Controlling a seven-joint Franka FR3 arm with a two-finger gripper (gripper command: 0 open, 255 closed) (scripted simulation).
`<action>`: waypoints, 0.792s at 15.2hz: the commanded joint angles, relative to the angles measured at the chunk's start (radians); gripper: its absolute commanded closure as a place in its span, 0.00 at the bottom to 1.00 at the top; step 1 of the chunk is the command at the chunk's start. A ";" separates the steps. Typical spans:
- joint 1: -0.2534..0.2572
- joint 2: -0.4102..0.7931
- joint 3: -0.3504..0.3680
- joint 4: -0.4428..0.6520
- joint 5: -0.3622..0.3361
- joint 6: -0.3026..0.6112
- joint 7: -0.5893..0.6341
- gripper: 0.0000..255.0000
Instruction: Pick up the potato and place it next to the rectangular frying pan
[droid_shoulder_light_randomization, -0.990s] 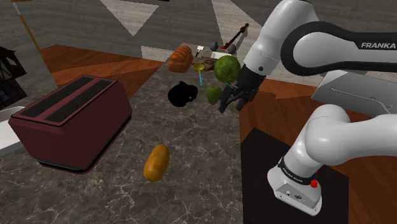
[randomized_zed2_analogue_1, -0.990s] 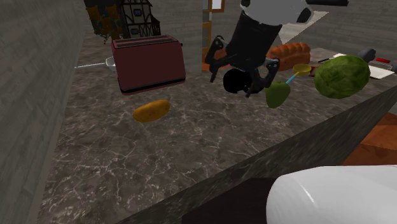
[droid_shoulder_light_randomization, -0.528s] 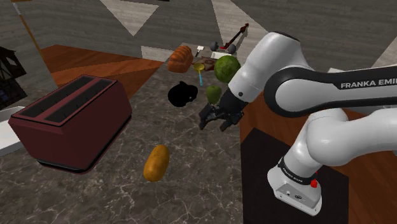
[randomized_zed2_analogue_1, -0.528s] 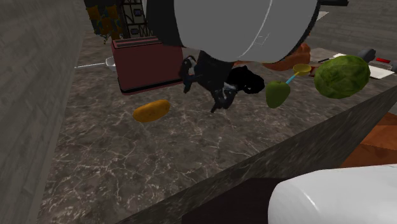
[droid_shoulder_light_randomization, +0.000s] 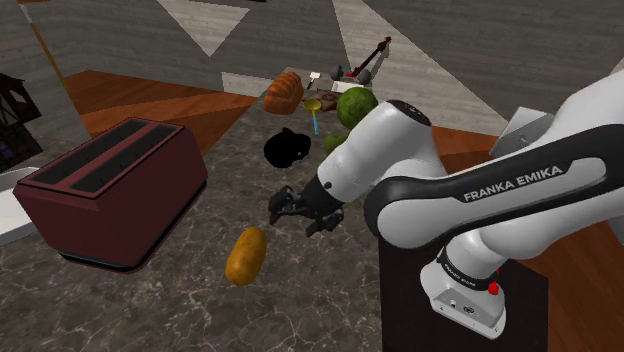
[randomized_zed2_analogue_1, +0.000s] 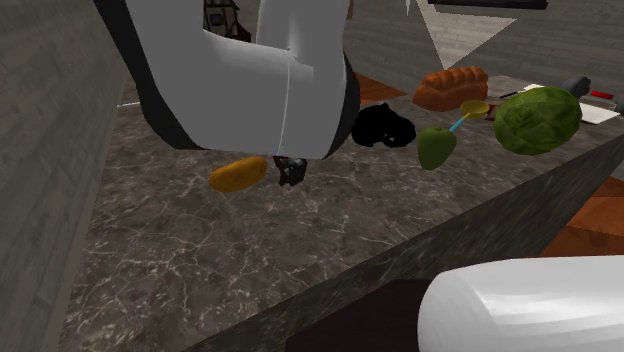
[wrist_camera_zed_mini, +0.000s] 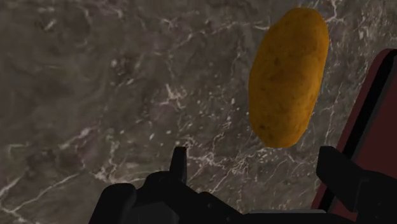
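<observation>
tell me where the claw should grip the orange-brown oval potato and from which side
Grip the orange-brown oval potato across its narrow middle, coming down from above. It lies flat on the dark marble counter, and the dark red toaster stands close beside it, so a side approach looks cramped. The claw is open.

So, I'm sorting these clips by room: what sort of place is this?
Probably a home kitchen: a dark, veined counter carries a dark red two-slot toaster, a potato and a loaf of bread.
</observation>
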 joint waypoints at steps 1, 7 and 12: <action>-0.076 0.094 0.102 0.040 0.001 0.113 0.084 0.00; -0.395 0.260 0.433 0.130 -0.115 0.296 0.287 0.00; -0.751 0.352 0.765 0.158 -0.241 0.396 0.366 0.00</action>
